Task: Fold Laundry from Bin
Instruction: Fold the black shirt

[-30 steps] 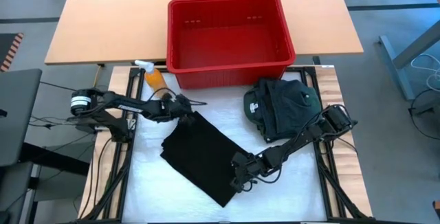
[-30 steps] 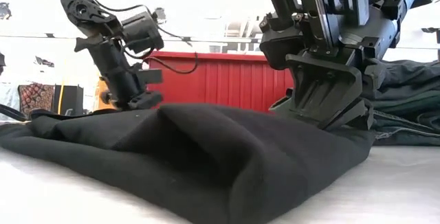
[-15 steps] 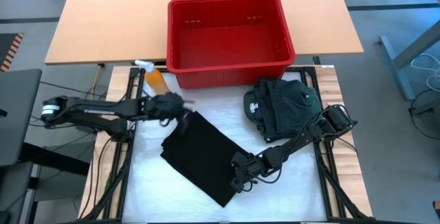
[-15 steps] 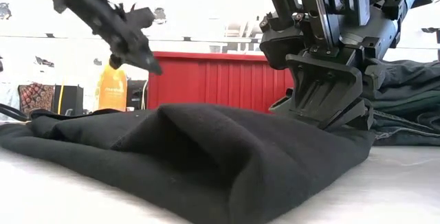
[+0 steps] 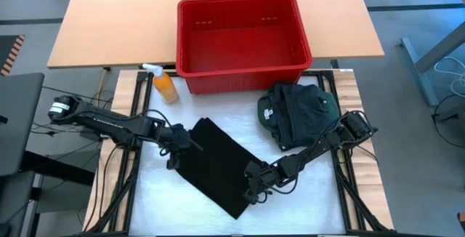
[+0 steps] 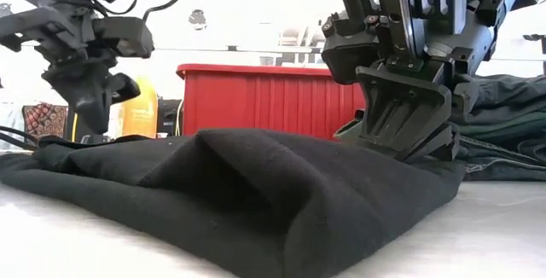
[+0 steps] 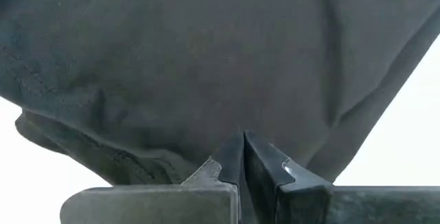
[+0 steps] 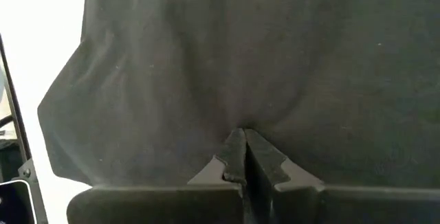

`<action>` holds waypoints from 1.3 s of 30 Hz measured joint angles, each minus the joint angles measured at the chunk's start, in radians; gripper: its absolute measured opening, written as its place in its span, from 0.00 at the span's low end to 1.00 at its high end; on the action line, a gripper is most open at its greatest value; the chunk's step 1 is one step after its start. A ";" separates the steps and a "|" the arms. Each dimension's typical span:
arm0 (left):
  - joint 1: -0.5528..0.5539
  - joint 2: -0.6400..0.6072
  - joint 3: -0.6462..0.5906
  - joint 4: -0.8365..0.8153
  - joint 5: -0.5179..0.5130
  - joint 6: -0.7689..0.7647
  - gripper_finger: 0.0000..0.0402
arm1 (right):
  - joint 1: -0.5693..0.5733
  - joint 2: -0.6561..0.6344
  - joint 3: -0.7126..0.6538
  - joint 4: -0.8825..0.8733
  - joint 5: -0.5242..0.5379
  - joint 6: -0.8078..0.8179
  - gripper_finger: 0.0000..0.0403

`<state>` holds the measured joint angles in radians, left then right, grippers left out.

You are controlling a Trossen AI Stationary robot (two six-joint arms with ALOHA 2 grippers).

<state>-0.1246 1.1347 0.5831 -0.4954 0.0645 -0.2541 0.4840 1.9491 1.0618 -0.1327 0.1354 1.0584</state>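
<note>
While right gripper (image 5: 252, 187), clenched, pins black garment (image 5: 215, 164) before red bin (image 5: 242, 35), left gripper (image 5: 176, 144), clenched empty, likely smooths its edge.

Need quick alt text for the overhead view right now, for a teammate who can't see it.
A black garment lies folded on the table, left gripper at one edge, right gripper shut, pressing on the opposite side. Behind sit an empty red bin, dark green clothes and an orange spray bottle.
</note>
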 joint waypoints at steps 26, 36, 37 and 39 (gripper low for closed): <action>0.045 -0.009 0.029 -0.280 -0.258 -0.197 0.00 | 0.003 -0.038 0.000 -0.005 -0.016 -0.058 0.05; 0.000 -0.176 -0.010 0.061 -0.193 -0.186 0.00 | 0.006 -0.277 -0.003 -0.084 0.120 -0.021 0.06; -0.012 -0.173 -0.025 0.119 -0.182 -0.185 0.00 | 0.019 -0.291 -0.003 -0.086 0.139 0.043 0.06; -0.035 -0.152 -0.065 0.240 -0.158 -0.186 0.00 | 0.056 -0.310 -0.003 -0.086 0.182 0.224 0.07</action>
<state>-0.1591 0.9824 0.5186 -0.2558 -0.0938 -0.4396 0.5396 1.6391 1.0592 -0.2187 0.3172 1.2826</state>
